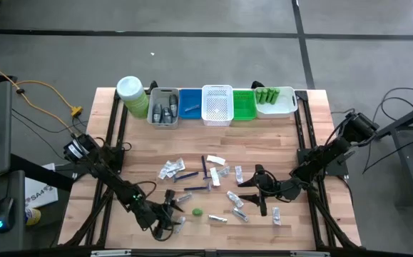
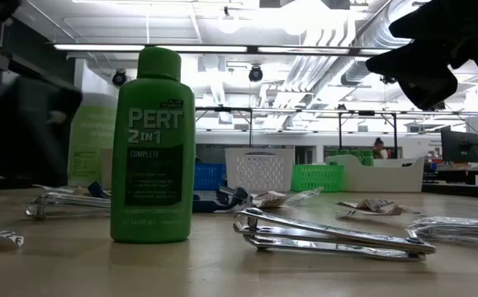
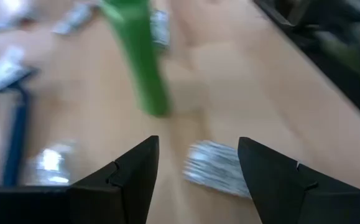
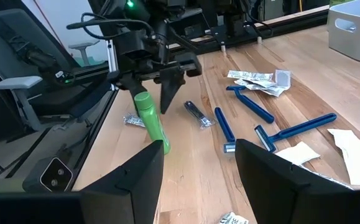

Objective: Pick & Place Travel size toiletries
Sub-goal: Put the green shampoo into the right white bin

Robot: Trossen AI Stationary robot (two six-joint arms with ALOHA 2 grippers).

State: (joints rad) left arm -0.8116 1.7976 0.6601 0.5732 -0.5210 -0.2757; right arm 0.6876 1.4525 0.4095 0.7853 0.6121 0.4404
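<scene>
Fingers of left gripper (image 1: 169,220) are spread, empty, beside upright green bottle (image 1: 197,212). Low view: bottle is stood on table (image 2: 222,264), nail clipper (image 2: 329,235) adjacent. Right gripper (image 4: 195,165) is parted, nothing held; razors (image 4: 279,134) are scattered beyond.

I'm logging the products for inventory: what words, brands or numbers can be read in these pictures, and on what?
"PERT" – green bottle, standing upright on the table.
"2 IN 1" – same bottle, under the brand.
"COMPLETE" – same bottle, on the dark label panel.
Finer print below it: too small to read.
Pale-green jar behind: lettering blurred, unreadable.
</scene>
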